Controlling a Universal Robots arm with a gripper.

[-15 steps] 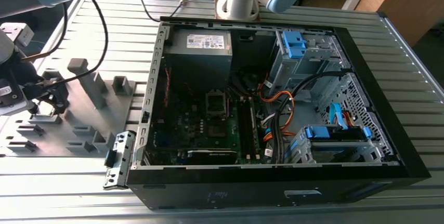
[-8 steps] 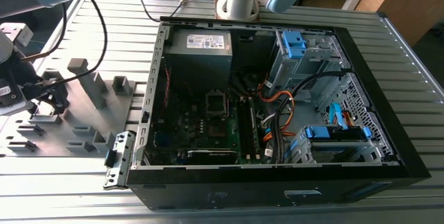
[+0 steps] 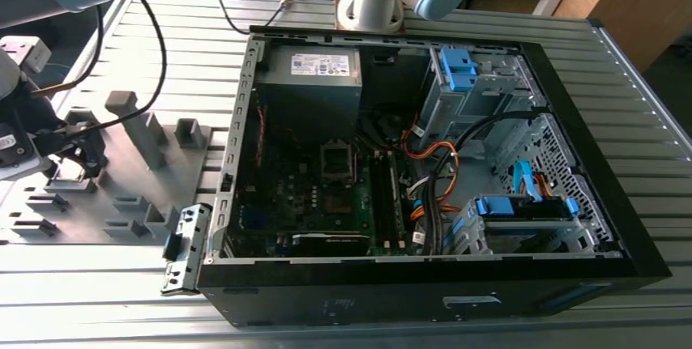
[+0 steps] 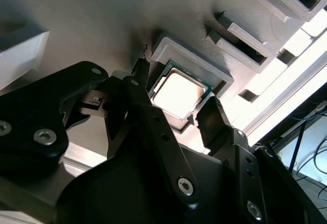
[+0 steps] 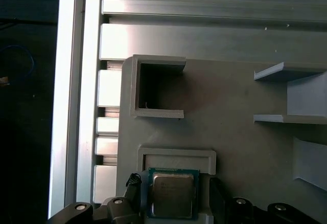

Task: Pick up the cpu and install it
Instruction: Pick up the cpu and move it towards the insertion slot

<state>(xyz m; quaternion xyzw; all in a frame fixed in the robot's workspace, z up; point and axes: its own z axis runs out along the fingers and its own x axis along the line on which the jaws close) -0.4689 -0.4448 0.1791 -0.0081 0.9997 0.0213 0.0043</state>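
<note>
Tech: Black gripper (image 4: 177, 87) housing, all links and screws, sits closest in the second wrist view, hanging right over the grey fixture plate (image 4: 102, 20).

Lead: And the jaws?

Tech: Parted. One fingertip (image 4: 142, 71) stands on each side of the cpu (image 4: 179, 92), and the first wrist view shows a narrow gap between each tip and the chip's edge. Nothing is held.

Lead: So where is the cpu exactly?

Tech: Lying flat in a shallow recess on the fixture plate, shiny lid up, with a raised grey frame (image 4: 191, 60) around part of it. It has not been lifted.

Lead: Anything else on that plate?

Tech: A deeper square pocket (image 5: 158, 89) is moulded into the plate near the cpu's recess. Several upright blocks (image 3: 141, 126) stand further along the plate in the exterior view.

Lead: What is the plate on?

Tech: A ribbed aluminium table (image 5: 204, 9), which runs out past the plate's edge.

Lead: And the computer?

Tech: An open computer case (image 3: 324, 304) lies on its side just beside the plate, toward the exterior view's right of it, with its motherboard (image 3: 324, 195) facing up. The cpu is well apart from that board, over on the plate under the gripper.
</note>
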